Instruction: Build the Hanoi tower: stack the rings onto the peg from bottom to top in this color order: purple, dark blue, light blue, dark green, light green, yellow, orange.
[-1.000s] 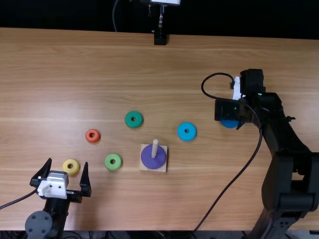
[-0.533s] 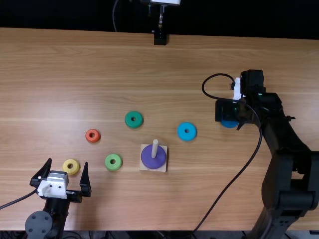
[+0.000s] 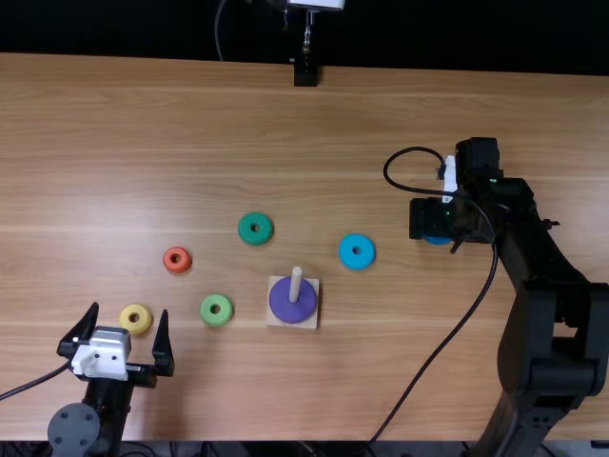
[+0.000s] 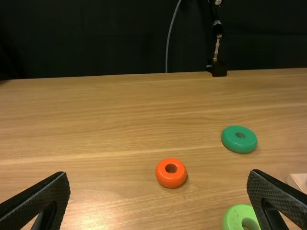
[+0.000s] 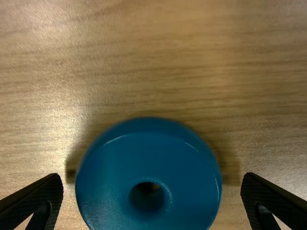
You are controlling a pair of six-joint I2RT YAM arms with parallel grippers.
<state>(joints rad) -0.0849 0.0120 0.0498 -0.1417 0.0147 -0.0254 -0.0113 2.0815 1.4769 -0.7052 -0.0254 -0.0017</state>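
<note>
The right claw [image 3: 436, 217] is over the bench [image 3: 190, 124] with its fingers spread apart, and the dark blue ring [image 3: 438, 240] lies flat on the wood between them. In the right wrist view a strip of wood shows on either side of this ring, so neither finger touches it. Left of the right claw, and a little nearer the robot, lies the light blue ring [image 3: 357, 241].

The left claw [image 3: 129, 314] also has its fingers wide apart. From above, the yellow ring [image 3: 145, 319] shows between them. The orange ring [image 3: 177, 268] sits ahead of the left claw and a little to its right. The light green ring [image 3: 206, 312] is to the left claw's right, roughly level with its tips, and the dark green ring [image 3: 255, 218] is farther out to the right and ahead.

Between the two claws, nearer the robot than the right one, stands the square base [image 3: 304, 325] with its upright peg [image 3: 296, 283]. The purple ring [image 3: 282, 303] lies flat on the base, around the peg.
</note>
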